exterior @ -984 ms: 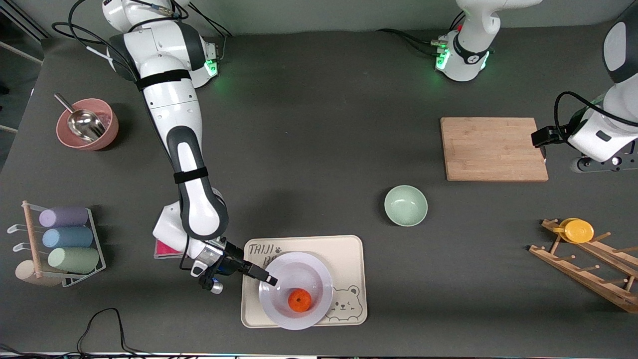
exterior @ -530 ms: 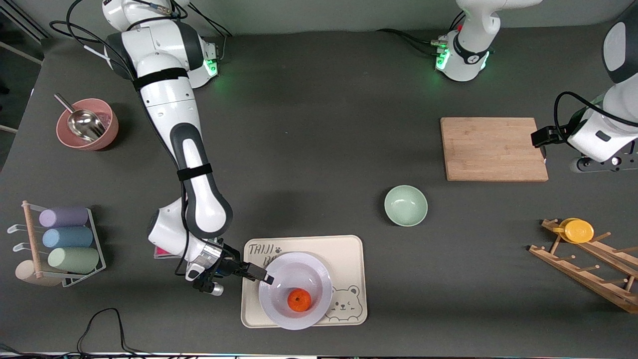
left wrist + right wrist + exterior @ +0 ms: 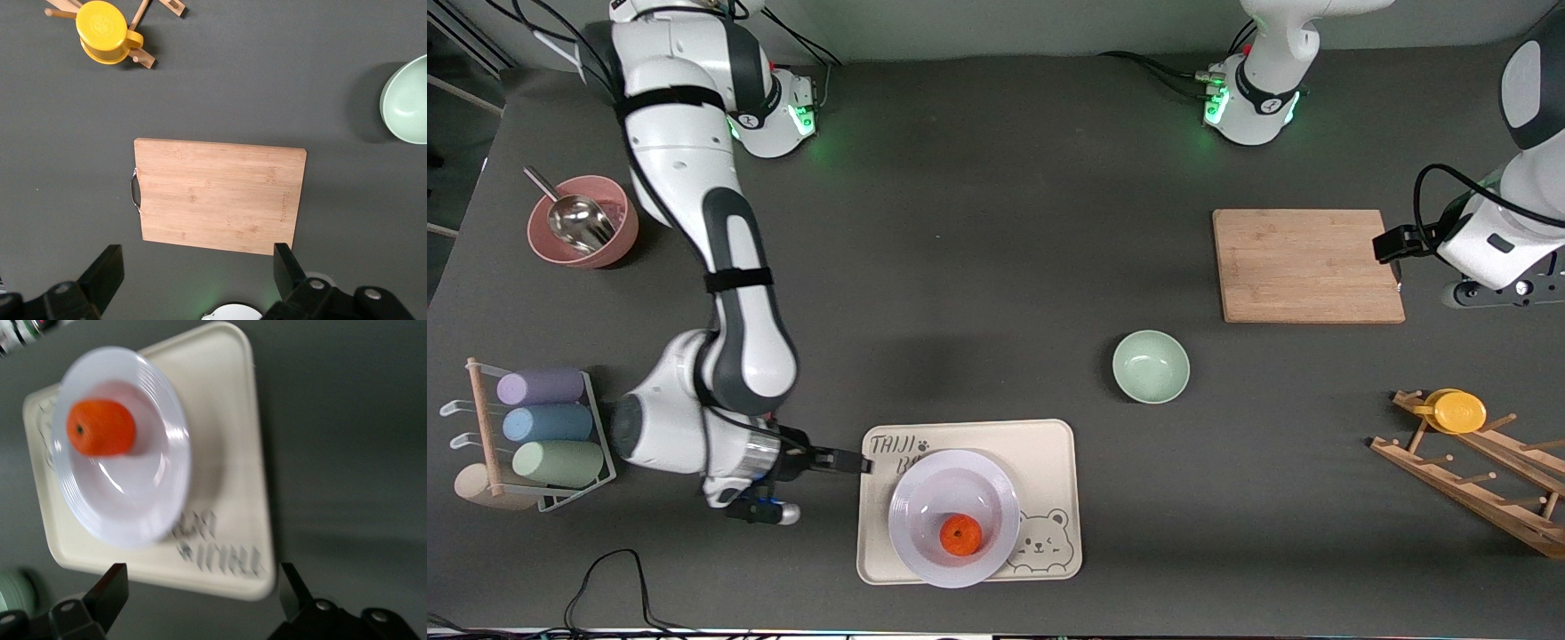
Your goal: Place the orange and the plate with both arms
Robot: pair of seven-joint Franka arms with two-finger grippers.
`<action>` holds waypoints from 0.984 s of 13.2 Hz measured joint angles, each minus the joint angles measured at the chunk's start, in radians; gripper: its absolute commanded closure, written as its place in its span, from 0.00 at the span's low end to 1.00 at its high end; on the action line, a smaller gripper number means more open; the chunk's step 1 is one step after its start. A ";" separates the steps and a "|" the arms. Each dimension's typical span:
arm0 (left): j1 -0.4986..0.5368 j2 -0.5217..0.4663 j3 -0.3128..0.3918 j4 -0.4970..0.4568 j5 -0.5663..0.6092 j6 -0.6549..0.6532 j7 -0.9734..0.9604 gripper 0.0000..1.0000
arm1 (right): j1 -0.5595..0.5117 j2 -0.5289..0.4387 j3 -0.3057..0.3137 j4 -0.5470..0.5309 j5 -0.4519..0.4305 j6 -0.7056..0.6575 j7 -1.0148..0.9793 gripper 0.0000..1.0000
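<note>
The orange (image 3: 961,535) lies in the well of the pale lavender-white plate (image 3: 919,502), which rests on the cream bear tray (image 3: 1049,453) near the front camera. My right gripper (image 3: 852,462) is open and empty, just off the tray's edge toward the right arm's end, clear of the plate. In the right wrist view the orange (image 3: 101,428), plate (image 3: 167,453) and tray (image 3: 233,453) show past the open gripper (image 3: 201,590). My left gripper (image 3: 197,267) is open and empty, up over the table by the wooden cutting board (image 3: 220,197); the left arm waits.
A mint-green bowl (image 3: 1151,366) sits mid-table. The cutting board (image 3: 1307,265) and a wooden rack with a yellow cup (image 3: 1456,412) are at the left arm's end. A pink bowl with a metal scoop (image 3: 583,220) and a rack of pastel cups (image 3: 543,425) are at the right arm's end.
My right gripper has let go of the plate's rim and drawn back off the tray toward the right arm's end. Plate and orange stay on the tray. The left arm has not moved.
</note>
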 measured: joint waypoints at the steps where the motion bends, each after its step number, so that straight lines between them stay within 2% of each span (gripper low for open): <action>1: 0.000 0.000 0.000 0.000 0.000 0.000 0.000 0.00 | -0.002 -0.050 -0.029 -0.008 -0.059 -0.064 0.001 0.00; 3: -0.001 0.001 0.000 0.000 0.000 0.000 0.000 0.00 | -0.004 -0.168 -0.049 -0.058 -0.181 -0.106 0.011 0.00; 6: -0.001 0.001 0.000 0.001 -0.004 0.000 0.000 0.00 | 0.019 -0.342 -0.049 -0.152 -0.448 -0.117 0.046 0.00; 7: -0.001 0.000 0.000 0.001 -0.013 0.000 0.000 0.00 | 0.030 -0.384 -0.051 -0.171 -0.495 -0.120 0.078 0.00; 10: -0.001 -0.016 0.000 0.004 -0.036 0.000 0.000 0.00 | 0.042 -0.480 -0.110 -0.193 -0.581 -0.204 0.112 0.00; 13: -0.001 -0.053 0.000 0.006 -0.039 -0.003 0.000 0.00 | 0.039 -0.567 -0.151 -0.203 -0.617 -0.300 0.120 0.00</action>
